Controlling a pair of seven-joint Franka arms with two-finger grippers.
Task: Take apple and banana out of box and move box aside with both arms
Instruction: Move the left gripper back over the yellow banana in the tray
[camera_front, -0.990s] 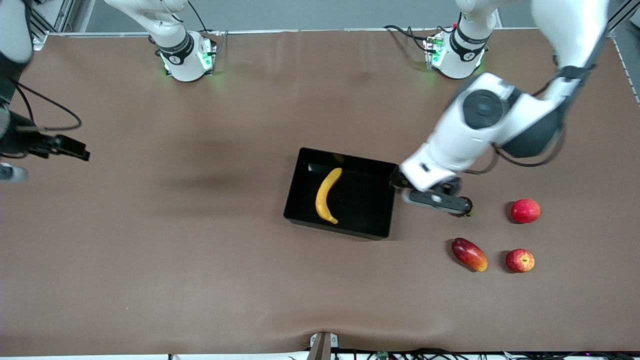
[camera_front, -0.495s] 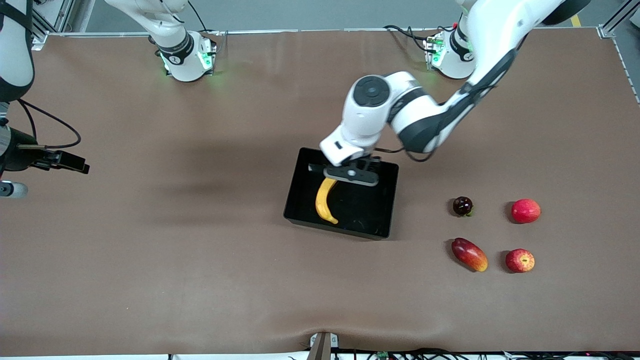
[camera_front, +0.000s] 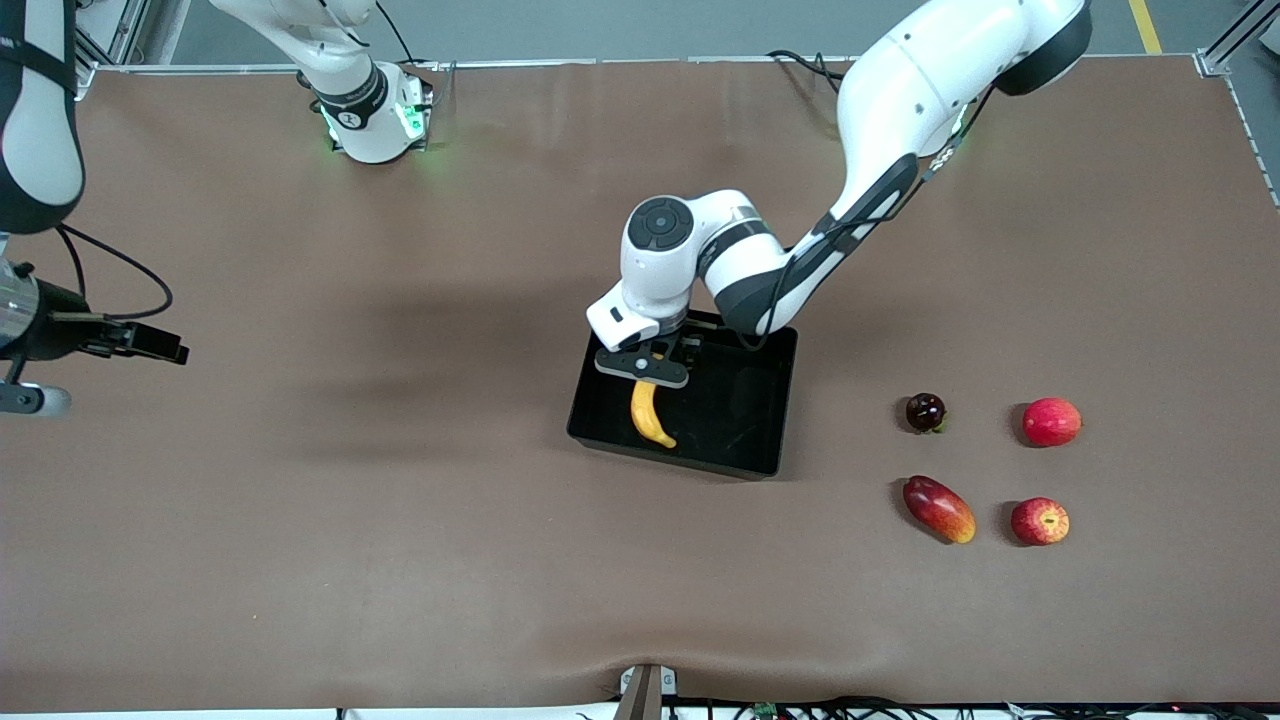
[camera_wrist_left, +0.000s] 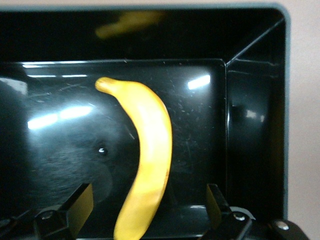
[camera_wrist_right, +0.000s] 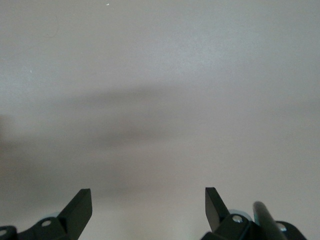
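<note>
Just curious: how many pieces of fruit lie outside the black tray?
4. All toward the left arm's end: a dark fruit, a red fruit, and nearer the camera a mango-like fruit beside the apple.

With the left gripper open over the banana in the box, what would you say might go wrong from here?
1. The left gripper straddles the curved banana with fingers wide apart; closing off-centre might let it roll or slip.
2. The banana lies in the glossy black box near one wall, so a descending finger could hit the wall and shift the box.
3. The right gripper waits over bare table.
</note>
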